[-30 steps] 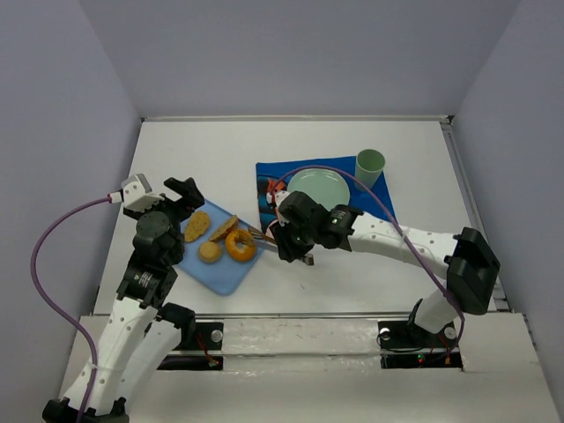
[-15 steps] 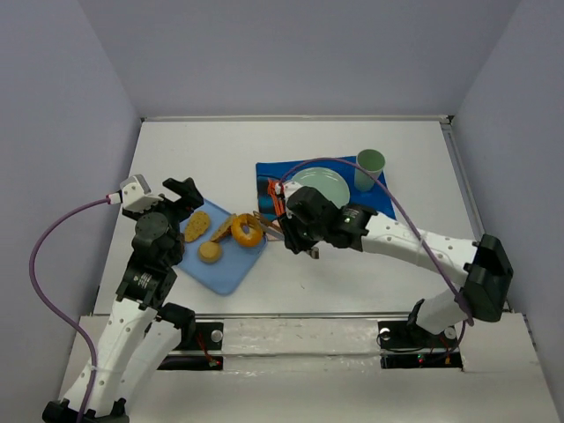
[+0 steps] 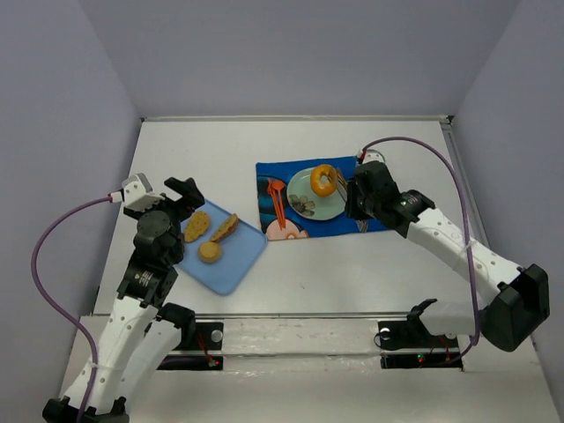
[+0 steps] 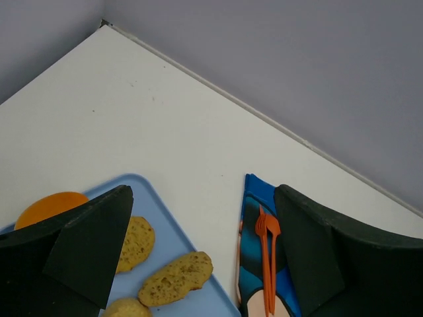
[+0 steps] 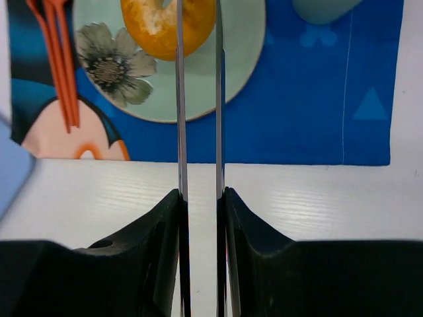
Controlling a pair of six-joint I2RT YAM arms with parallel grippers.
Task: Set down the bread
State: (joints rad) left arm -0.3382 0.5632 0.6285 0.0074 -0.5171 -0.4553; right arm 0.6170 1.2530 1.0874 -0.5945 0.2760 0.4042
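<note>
The ring-shaped bread (image 3: 323,180) is pinched in the tongs held by the right claw (image 3: 337,182), over the green plate (image 5: 238,59) on the blue mat (image 5: 317,99). Contact with the plate cannot be confirmed. The left claw (image 4: 201,247) is held wide open and empty above the blue tray (image 3: 233,269), on which 3 bread pieces (image 3: 210,252) are seen from above.

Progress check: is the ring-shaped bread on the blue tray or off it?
Off: ring bread over the green plate, in the tongs held by the right jaws.
</note>
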